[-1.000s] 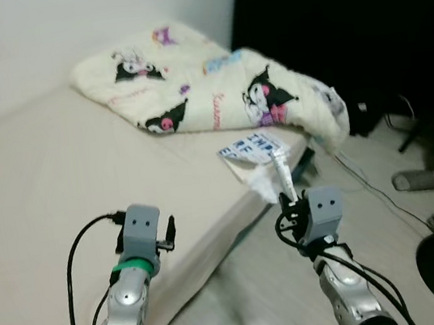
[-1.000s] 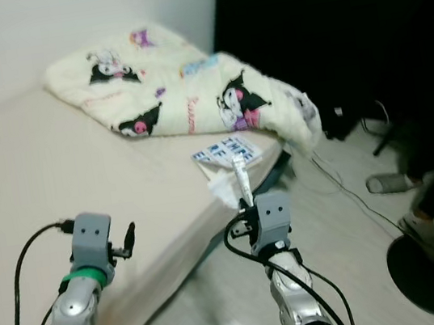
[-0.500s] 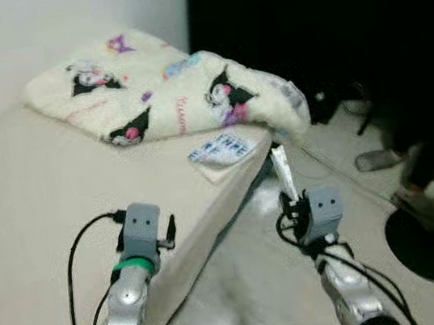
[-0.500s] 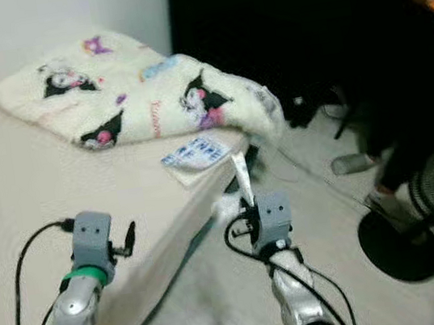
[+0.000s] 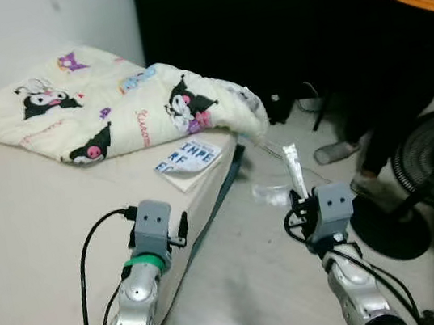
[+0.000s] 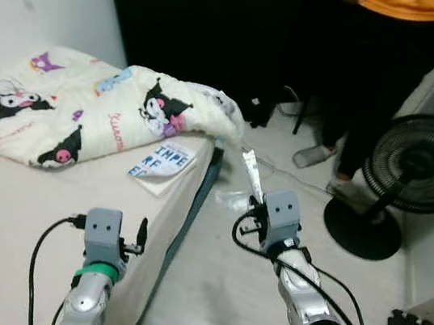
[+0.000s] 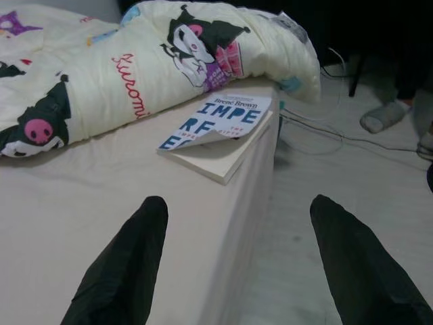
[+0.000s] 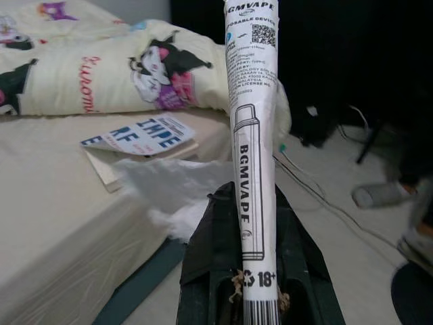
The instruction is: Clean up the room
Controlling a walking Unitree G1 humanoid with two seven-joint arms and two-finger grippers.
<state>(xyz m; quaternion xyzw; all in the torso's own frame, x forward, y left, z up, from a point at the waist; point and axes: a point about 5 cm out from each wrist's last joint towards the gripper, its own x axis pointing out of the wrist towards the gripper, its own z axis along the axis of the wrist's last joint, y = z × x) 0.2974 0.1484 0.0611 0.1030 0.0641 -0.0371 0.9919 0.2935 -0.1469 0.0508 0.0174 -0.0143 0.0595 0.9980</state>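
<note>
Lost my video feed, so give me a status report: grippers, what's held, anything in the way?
Right gripper shut on a white wrapper, held upright over the floor. Left gripper open, empty, over the bed edge. Person and floor fan stand ahead right.

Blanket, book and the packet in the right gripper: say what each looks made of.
Blanket: soft fleece or plush, matte and fuzzy, with cartoon prints.
Book: paper, a thin printed cover that curls up at one corner, so likely a paperback.
Packet, pinched in the right gripper: thin printed wrapper, slightly glossy; paper or plastic film, can't tell which.
</note>
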